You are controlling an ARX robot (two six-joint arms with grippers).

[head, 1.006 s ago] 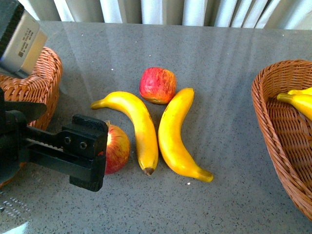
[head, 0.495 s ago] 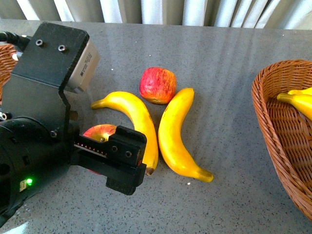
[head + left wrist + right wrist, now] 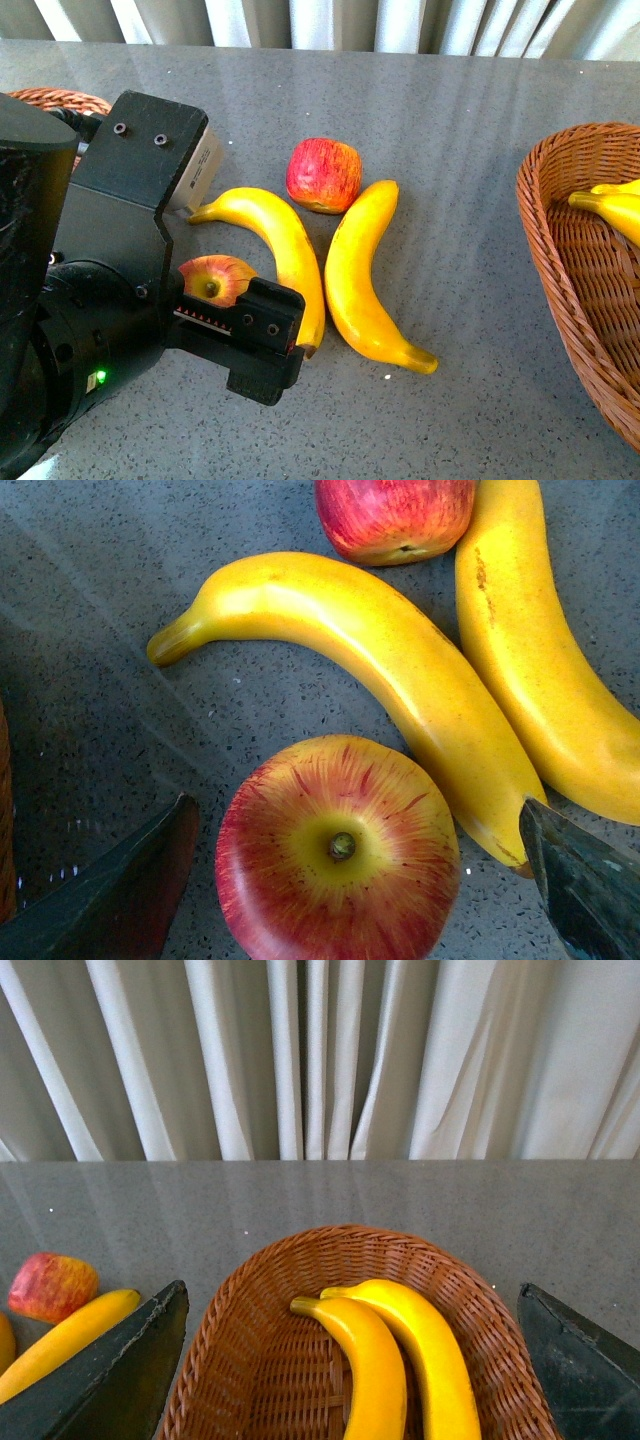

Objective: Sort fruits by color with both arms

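A red apple (image 3: 338, 850) streaked with yellow stands stem-up on the grey table, and my left gripper (image 3: 350, 895) is open around it, one finger (image 3: 120, 890) on each side. In the front view my left arm (image 3: 110, 300) hides most of this apple (image 3: 215, 278). Two yellow bananas (image 3: 275, 245) (image 3: 360, 275) lie beside it, and a second apple (image 3: 323, 175) sits behind them. My right gripper (image 3: 350, 1370) hangs open over the right basket (image 3: 250, 1360), where two bananas (image 3: 370, 1370) (image 3: 430, 1350) lie. The right arm is out of the front view.
The right wicker basket (image 3: 580, 280) fills the table's right side. The rim of a left wicker basket (image 3: 60, 100) shows behind my left arm. White curtains (image 3: 320, 1060) hang beyond the table's far edge.
My left arm has swung from the left basket toward the middle and come down over the near apple, now hiding most of it. The fruits have not moved.
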